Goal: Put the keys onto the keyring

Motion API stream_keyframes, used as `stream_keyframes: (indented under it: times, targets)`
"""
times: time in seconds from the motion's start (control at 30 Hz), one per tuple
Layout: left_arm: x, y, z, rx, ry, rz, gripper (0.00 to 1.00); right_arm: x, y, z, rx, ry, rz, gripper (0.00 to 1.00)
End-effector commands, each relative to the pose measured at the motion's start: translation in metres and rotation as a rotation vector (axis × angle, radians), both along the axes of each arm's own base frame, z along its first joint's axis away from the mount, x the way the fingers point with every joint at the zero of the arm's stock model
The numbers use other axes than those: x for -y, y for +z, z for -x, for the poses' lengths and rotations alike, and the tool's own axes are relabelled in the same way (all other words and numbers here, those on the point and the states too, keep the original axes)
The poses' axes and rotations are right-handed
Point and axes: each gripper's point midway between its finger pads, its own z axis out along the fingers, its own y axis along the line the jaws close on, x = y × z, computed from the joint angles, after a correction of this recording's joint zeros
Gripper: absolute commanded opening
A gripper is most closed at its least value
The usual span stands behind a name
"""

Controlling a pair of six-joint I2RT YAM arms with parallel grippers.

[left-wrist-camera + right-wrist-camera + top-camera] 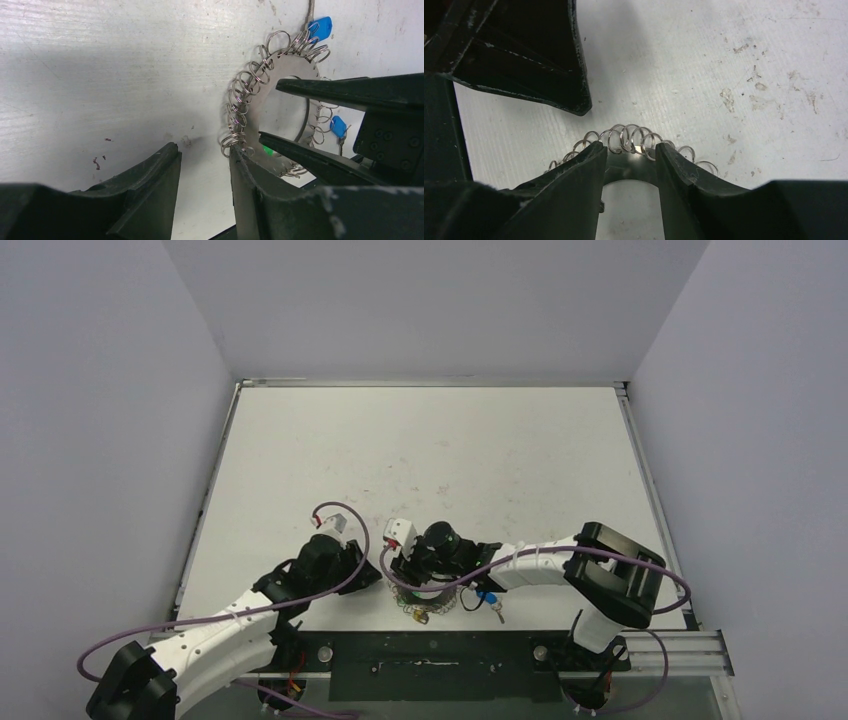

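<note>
Much of the keyring (257, 107) is covered. In the left wrist view its near arc is cut off behind one finger of the left gripper (205, 150), and its right side is crossed by the two dark fingers of the right gripper (630, 147). In the right wrist view only a short stretch of the flat band and its wire loops is seen, framed between that gripper's fingers. In the top view the ring is largely hidden under the right wrist and is made out only by its near part, with wire loops, on the desk (100, 75), near the front edge and between the two arms.

The keyring is seen lying flat on the desk. The right gripper is released: its jaws stand apart, one finger at each side of a stretch of the band, with the tips reaching the looped outer edge. Whether they touch the metal cannot be told. The left gripper is likewise released, with bare desk in its gap and nothing held. One of its fingers is just beside the ring's looped edge, and contact there cannot be judged.

A blue-tagged key (320, 27) is seen at the far loops, its shaft cut off by the frame edge. A second blue tag (338, 126) is found at the loops on the right of that view, partly behind the right gripper. A sliver of green tag (268, 150) is glimpsed under that gripper's lower finger. Whether any key is threaded on a loop cannot be made out.
</note>
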Motion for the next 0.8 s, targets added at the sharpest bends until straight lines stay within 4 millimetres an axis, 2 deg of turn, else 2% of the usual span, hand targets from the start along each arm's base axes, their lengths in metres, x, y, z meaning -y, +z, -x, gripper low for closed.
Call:
stream_keyframes:
  times: [0.0,0.07,0.13,0.33,0.5,0.77]
  targets:
    - [0.007,0.029,-0.015,0.082,0.022,0.047,0.38,-0.016,0.011,-0.001,0.056,0.023,0.015,0.39]
    - [0.002,0.03,-0.017,0.094,0.047,0.036,0.37,-0.018,0.01,0.0,0.069,0.03,0.04,0.33]
    - [0.0,0.03,-0.016,0.099,0.055,0.038,0.36,-0.02,0.007,0.0,0.077,0.032,0.06,0.3]
    - [-0.004,0.033,-0.014,0.11,0.066,0.049,0.36,-0.022,-0.001,0.002,0.134,0.044,0.147,0.36]
    - [-0.003,0.035,-0.013,0.112,0.063,0.054,0.36,-0.021,-0.008,0.001,0.161,0.027,0.199,0.34]
    - [-0.003,0.036,-0.013,0.114,0.057,0.052,0.36,-0.021,0.005,0.0,0.18,0.015,0.15,0.31]
